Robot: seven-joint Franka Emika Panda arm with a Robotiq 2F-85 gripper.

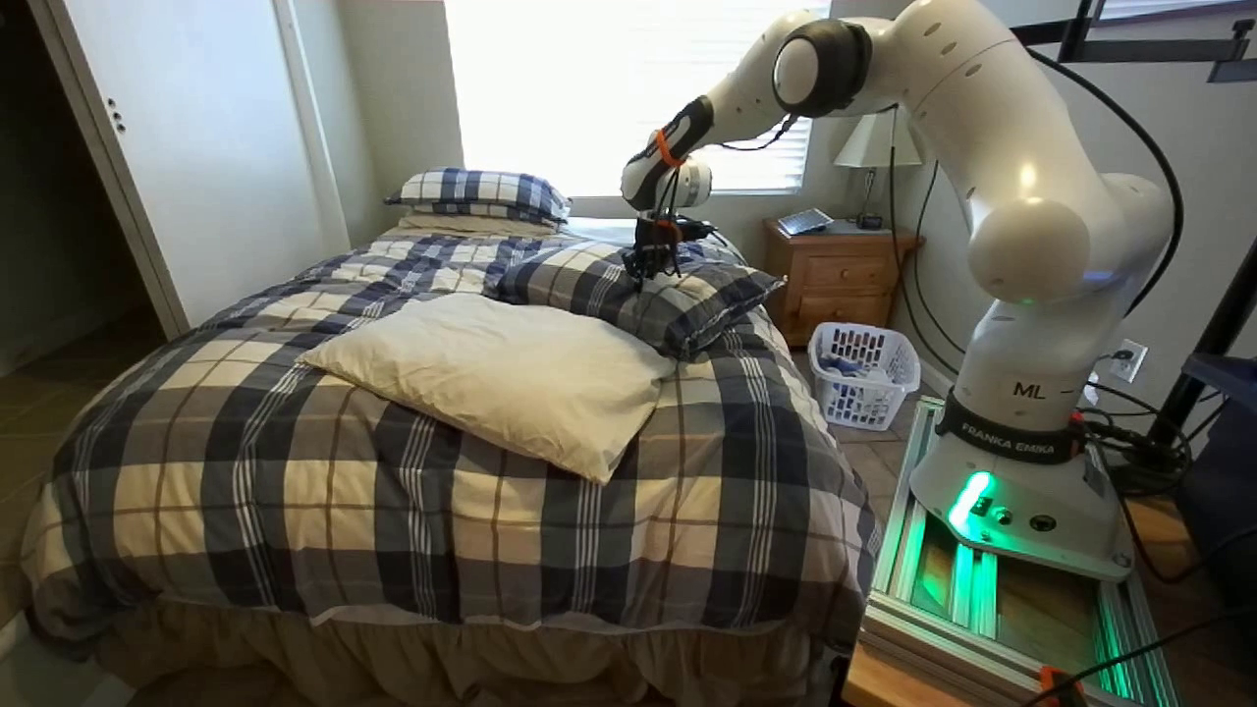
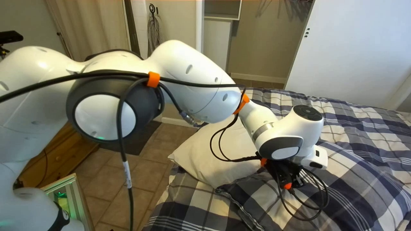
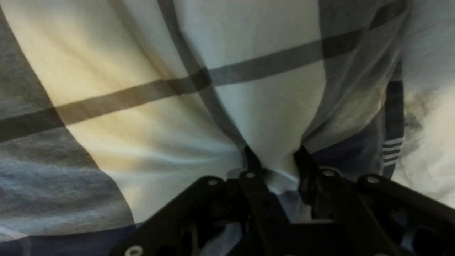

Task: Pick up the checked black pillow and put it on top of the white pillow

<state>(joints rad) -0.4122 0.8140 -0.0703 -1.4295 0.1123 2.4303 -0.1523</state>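
The checked black pillow point(image 1: 687, 309) lies on the bed in an exterior view, at the far right side of the white pillow. It also shows under the wrist in an exterior view point(image 2: 350, 189) and fills most of the wrist view point(image 3: 259, 89). The plain cream-white pillow point(image 1: 501, 378) point(image 2: 205, 157) lies flat and slightly askew; an exterior view shows it partly behind the arm. My gripper point(image 1: 650, 275) points down into the top of the checked pillow. In the wrist view its fingers point(image 3: 273, 156) pinch a bunched fold of the plaid cloth. The fingertips are partly sunk in the cloth.
A plaid bedcover point(image 1: 471, 530) covers the bed. A paler plaid pillow point(image 1: 481, 191) lies at the head. A white laundry basket point(image 1: 864, 378), a wooden nightstand point(image 1: 845, 270) and a lamp point(image 1: 877, 142) stand beside the bed. Cables hang from the arm.
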